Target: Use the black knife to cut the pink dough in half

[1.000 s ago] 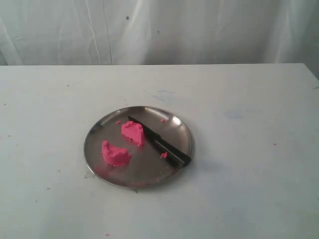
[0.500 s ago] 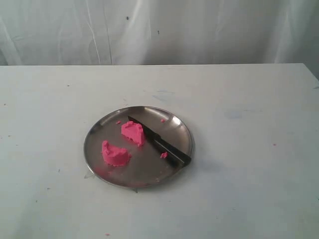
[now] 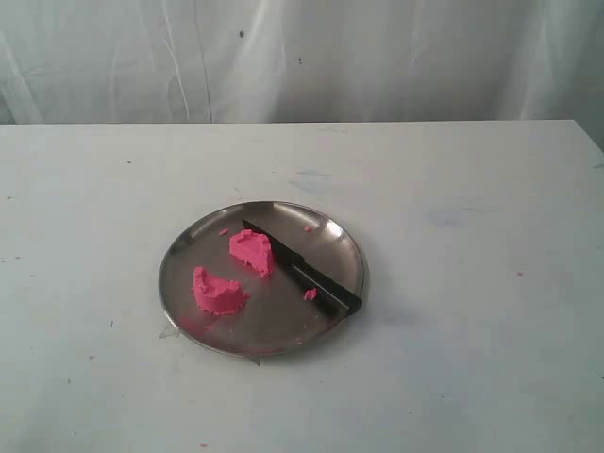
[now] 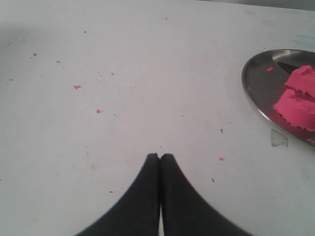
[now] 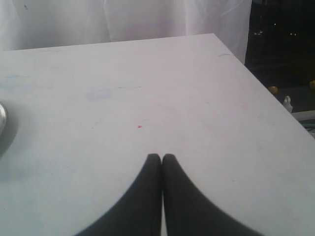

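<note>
Showing the cut complete: pink dough [image 3: 236,273] lies as two chunks on the steel plate [image 3: 193,250] beside the black knife [image 3: 304,271], both hands [image 4: 160,156] [image 5: 162,156] closed, empty, over the counter [image 3: 472,189]; nothing remains.

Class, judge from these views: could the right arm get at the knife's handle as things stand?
Probably yes. The knife lies on the plate with its handle toward the right rim, clear of the dough. The right gripper, shut and empty, has only bare table before it.
</note>
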Robot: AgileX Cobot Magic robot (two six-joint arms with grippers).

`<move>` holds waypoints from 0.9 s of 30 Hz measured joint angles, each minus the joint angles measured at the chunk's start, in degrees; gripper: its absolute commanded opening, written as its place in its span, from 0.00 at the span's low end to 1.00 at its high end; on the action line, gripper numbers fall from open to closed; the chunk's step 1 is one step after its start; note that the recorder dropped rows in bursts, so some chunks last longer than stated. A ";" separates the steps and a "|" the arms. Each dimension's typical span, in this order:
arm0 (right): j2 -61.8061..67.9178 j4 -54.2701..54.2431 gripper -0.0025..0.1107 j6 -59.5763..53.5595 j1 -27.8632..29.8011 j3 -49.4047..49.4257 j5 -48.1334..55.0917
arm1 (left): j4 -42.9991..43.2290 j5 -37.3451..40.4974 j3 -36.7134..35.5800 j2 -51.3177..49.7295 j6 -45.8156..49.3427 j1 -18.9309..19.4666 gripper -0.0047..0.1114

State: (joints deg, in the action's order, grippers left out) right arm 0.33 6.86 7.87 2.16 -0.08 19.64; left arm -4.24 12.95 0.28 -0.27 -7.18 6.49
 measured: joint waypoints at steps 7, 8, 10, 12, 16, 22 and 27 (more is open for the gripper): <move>0.00 0.00 0.02 0.00 0.00 0.00 0.00 | 0.68 0.11 0.00 0.00 2.24 0.00 0.04; 0.00 0.00 0.02 0.00 0.00 0.00 0.00 | 0.68 0.11 0.00 0.00 2.33 0.00 0.04; 0.00 0.00 0.02 0.00 0.00 0.00 0.00 | 0.68 0.11 0.00 0.00 2.47 0.00 0.04; 0.00 0.00 0.02 0.00 0.00 0.00 0.00 | 0.68 0.11 0.00 0.00 2.47 0.00 0.04; 0.00 0.00 0.02 0.00 0.00 0.00 0.00 | 0.68 0.11 0.00 0.00 2.47 0.00 0.04; 0.00 0.10 0.02 0.00 -0.25 0.00 0.00 | 0.68 0.11 0.00 0.00 2.94 0.00 0.04; 0.00 0.03 0.02 0.00 -0.46 0.00 0.00 | 0.68 0.11 0.00 0.00 2.94 0.00 0.04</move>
State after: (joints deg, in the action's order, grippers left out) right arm 0.33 6.89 7.87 1.69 -0.08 19.64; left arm -3.55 13.06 0.28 -0.27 -4.24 6.49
